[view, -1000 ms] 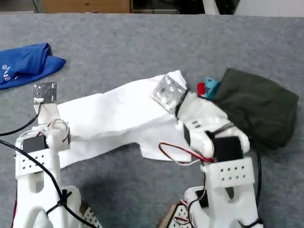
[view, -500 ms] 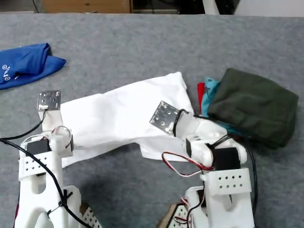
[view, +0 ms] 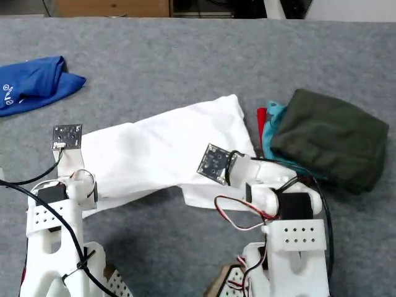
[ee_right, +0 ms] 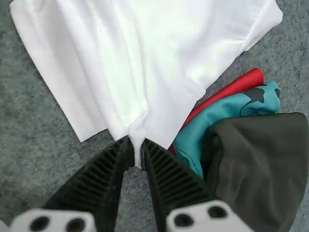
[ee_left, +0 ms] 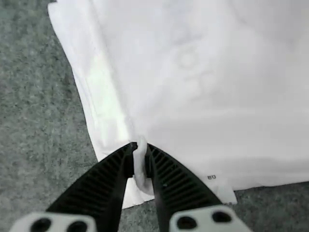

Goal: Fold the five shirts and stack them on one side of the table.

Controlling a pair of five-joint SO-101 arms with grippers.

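Shirt (ee_left: 203, 72) (white) within left gripper (ee_left: 139, 148)

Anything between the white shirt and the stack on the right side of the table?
Nothing visible. The left pincer and right pincer are both shut on the white shirt at its edge. The shirt's end lies right beside the red shirt and teal shirt under the dark green shirt.

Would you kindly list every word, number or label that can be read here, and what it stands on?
Nothing reads for certain.
On the blue shirt, white print: cut off at the view's edge, unreadable.
By the white shirt's edge, a small dark mark: too small to read.
On the white shirt's cloth, faint print: too pale to read.
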